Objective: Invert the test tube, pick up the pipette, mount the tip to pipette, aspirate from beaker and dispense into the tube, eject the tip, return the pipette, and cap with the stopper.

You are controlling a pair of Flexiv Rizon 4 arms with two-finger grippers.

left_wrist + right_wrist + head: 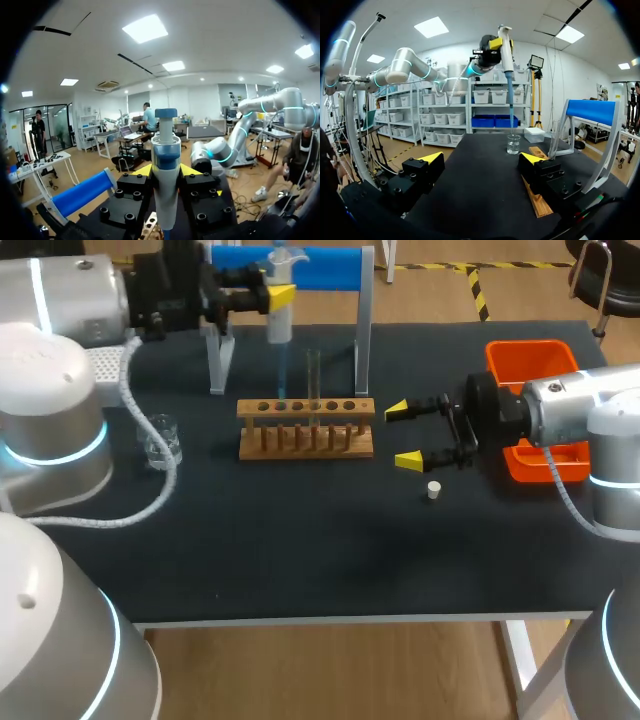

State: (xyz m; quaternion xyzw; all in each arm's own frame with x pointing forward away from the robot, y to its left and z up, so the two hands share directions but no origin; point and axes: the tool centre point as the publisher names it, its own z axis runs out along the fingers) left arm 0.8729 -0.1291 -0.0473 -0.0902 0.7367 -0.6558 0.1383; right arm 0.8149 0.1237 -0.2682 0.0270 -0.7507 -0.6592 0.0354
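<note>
My left end effector [280,295] is clenched on the pipette [279,328] above the rack [305,440], where the tube [313,375] stands upright. My right end effector [402,435] is released beside the rack, with the stopper [434,490] near it.

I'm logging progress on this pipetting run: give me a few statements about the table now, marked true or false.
The left claw is shut on the pipette. True.
The test tube stands upright in the wooden rack. True.
The stopper caps the test tube. False: it lies on the table near the right claw.
The right claw holds the stopper. False: it is open and empty.
The beaker stands beside the stopper. False: it stands beyond the rack, on the left arm's side.
</note>
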